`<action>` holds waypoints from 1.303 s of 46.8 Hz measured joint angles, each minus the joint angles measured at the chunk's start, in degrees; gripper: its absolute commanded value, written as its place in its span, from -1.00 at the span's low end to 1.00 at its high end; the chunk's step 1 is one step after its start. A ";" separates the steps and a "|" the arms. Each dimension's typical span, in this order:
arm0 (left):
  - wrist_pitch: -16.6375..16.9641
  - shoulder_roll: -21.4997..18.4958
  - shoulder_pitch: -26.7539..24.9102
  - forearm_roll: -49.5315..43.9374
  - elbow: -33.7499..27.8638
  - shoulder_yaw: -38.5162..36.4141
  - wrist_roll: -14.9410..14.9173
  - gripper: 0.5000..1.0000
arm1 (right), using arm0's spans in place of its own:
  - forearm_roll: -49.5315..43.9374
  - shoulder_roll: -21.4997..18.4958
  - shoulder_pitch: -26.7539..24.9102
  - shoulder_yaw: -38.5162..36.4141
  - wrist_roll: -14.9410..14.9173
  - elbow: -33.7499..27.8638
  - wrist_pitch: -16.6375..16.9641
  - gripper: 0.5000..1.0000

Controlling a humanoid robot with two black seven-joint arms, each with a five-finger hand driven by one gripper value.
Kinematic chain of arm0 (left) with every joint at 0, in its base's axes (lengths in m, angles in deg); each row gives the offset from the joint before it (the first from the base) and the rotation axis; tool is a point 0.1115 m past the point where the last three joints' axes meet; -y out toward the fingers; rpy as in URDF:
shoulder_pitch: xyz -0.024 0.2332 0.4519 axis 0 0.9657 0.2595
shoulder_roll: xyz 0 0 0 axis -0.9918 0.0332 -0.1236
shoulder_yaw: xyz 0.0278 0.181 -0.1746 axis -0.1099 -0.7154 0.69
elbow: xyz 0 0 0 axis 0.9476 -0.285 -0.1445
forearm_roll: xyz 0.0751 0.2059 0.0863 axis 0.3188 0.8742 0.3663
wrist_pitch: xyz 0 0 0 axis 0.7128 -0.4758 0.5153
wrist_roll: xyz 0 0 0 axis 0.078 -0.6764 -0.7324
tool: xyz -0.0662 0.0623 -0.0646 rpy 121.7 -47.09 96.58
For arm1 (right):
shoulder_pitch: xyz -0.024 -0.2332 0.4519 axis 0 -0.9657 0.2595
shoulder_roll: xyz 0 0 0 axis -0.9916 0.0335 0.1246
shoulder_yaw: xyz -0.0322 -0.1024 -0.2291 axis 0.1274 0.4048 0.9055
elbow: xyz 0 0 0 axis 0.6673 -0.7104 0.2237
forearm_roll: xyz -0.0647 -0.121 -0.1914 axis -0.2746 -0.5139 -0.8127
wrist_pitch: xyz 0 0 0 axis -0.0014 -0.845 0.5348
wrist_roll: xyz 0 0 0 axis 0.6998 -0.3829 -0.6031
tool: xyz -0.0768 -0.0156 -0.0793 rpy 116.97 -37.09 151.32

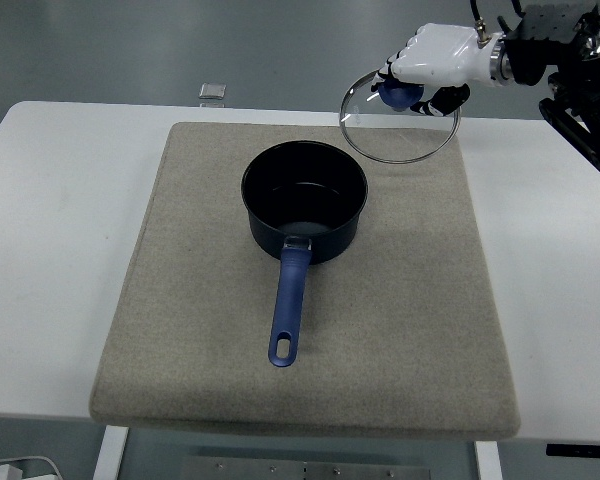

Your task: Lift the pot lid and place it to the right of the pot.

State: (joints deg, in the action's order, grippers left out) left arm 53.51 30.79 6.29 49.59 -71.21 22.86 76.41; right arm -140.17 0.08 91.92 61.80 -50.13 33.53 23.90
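A dark blue pot (pixel 303 204) with a blue handle (pixel 289 308) stands open on the grey mat (pixel 180 300), handle pointing toward the near edge. My right hand (pixel 428 72), white with black fingertips, is shut on the blue knob of the glass lid (pixel 400 125). It holds the lid tilted in the air, above the mat's far right part, up and to the right of the pot. The lid touches neither pot nor mat. The left arm is out of view.
The grey mat covers most of the white table (pixel 50 200). A small square grey object (pixel 212 92) lies at the table's far edge, left of the lid. The black right forearm (pixel 580 90) comes in from the top right.
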 measured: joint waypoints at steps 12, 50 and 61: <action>0.00 0.00 0.00 0.00 0.00 0.00 0.00 1.00 | -0.01 0.27 -1.42 1.24 0.00 -0.32 -1.25 -1.00; 0.00 0.00 0.00 0.00 0.00 -0.01 0.00 1.00 | 0.72 1.14 -4.25 4.03 0.00 -0.07 -1.11 -1.00; 0.00 0.00 0.01 0.00 0.00 -0.01 0.00 1.00 | 1.88 1.14 -5.06 4.10 0.00 0.05 -0.93 -1.00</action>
State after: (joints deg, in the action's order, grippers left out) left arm 53.51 30.79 6.30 49.59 -71.21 22.85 76.40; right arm -138.29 1.22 86.86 65.90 -50.13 33.58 22.97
